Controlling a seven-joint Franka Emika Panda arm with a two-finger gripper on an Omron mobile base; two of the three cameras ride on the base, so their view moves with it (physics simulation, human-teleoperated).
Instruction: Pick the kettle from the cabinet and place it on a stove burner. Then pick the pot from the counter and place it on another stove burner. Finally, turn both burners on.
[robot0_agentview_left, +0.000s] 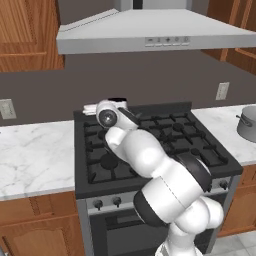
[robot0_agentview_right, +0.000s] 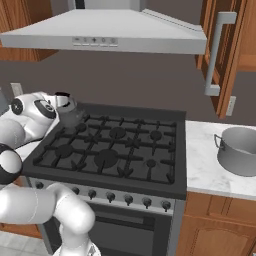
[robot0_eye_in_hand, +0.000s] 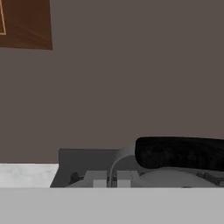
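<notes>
**Kettle held over the back of the stove**

In the left base view, the white arm (robot0_agentview_left: 150, 165) was seen bent over the black stove (robot0_agentview_left: 150, 145). The hand was at the back left corner of the stove. A bit of the kettle's black handle (robot0_agentview_left: 117, 100) was seen just above the hand. The big grey pot (robot0_agentview_left: 247, 122) was seen on the white tabletop (robot0_agentview_left: 30, 155), well to the right of the stove. The grey hood (robot0_agentview_left: 150, 30) was seen above.

In the right base view, the small dark kettle (robot0_agentview_right: 70, 112) was seen at the back left burner (robot0_agentview_right: 80, 129), right beside the hand. It could not be told if the kettle was touching the grate. The pot (robot0_agentview_right: 240, 150) was seen on the tabletop to the right of the stove, under the cabinet door (robot0_agentview_right: 220, 55) with its long grey bar handle. The knobs (robot0_agentview_right: 110, 196) were seen along the stove front.

In the hand view, the kettle's black handle (robot0_eye_in_hand: 179, 153) was seen very close, near the bottom. The pincer was closed tight on it, though its tips were hidden. The brown wall (robot0_eye_in_hand: 131, 78) was seen behind.
</notes>
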